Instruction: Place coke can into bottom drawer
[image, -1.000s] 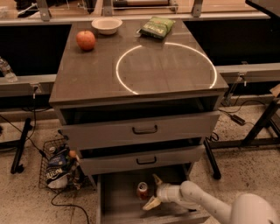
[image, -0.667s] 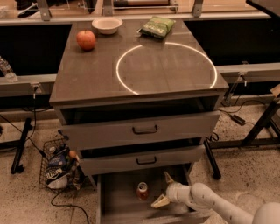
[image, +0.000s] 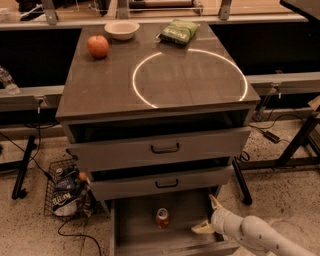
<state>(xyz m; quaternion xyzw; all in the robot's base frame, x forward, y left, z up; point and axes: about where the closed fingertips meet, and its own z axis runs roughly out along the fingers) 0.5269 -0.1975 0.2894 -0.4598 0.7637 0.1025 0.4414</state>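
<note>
Fig. 1. My gripper (image: 208, 216) sits low in the view, toward 5 o'clock, over the right part of the bottom drawer (image: 135, 227), with its pale arm (image: 260, 236) running off toward 4 o'clock. Its 2 fingers (image: 202, 229) are spread wide and hold nothing; 1 tip points toward 12 o'clock, the other toward 9 o'clock. The coke can (image: 162, 218) stands upright on the drawer floor at 9 o'clock from the gripper, near it but apart, with its silver top showing. The bottom drawer is pulled out from the grey cabinet. At 12 o'clock from the can I see the middle drawer (image: 200, 179) and, above that, the top drawer (image: 210, 142). Each has 1 black bar handle, and a dark gap runs along the top edge of each front. The countertop (image: 100, 85) carries a white ring (image: 142, 97). An apple (image: 98, 46) lies at 10 o'clock from the ring, a white bowl (image: 122, 29) at 11 o'clock, and a green bag (image: 178, 31) at 12 o'clock. A wire basket (image: 64, 194) holding packets stands on the speckled floor at 9 o'clock from the bottom drawer.
</note>
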